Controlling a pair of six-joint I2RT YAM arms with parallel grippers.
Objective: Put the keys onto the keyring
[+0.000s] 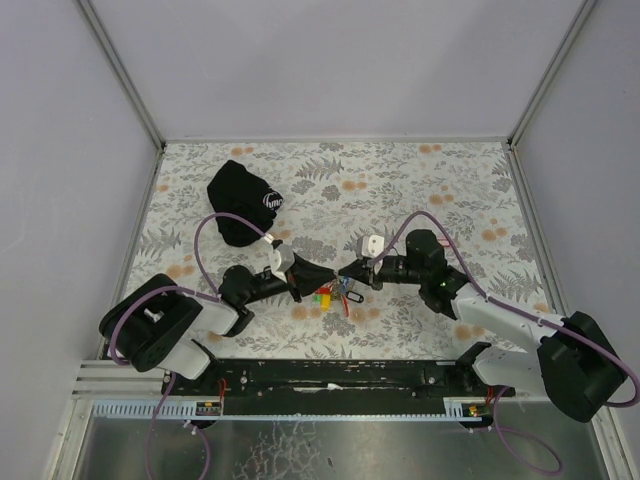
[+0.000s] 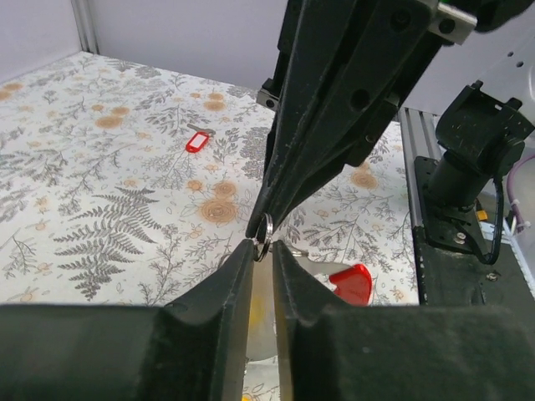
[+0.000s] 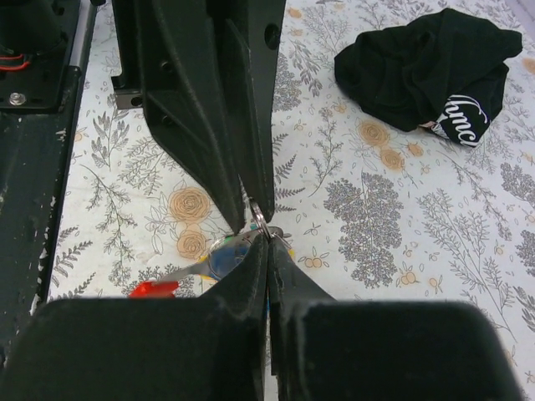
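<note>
The small metal keyring (image 2: 266, 227) hangs above the table between both grippers' tips, which meet nose to nose. My right gripper (image 3: 266, 236) is shut on the keyring (image 3: 260, 219). My left gripper (image 2: 263, 249) comes from the opposite side. Its jaws stand a narrow gap apart, with the ring's edge sitting in that gap at the very tips. Under the ring hangs the bunch of keys (image 1: 325, 296), showing a red tag (image 2: 352, 284), a metal blade and a blue tag (image 3: 224, 261). One more red-tagged key (image 2: 197, 142) lies alone on the cloth.
The black cloth pouch (image 1: 243, 203) with a white logo lies at the back left of the floral tablecloth (image 1: 440, 190). The black base rail (image 1: 330, 375) runs along the near edge. Grey walls enclose the table on three sides.
</note>
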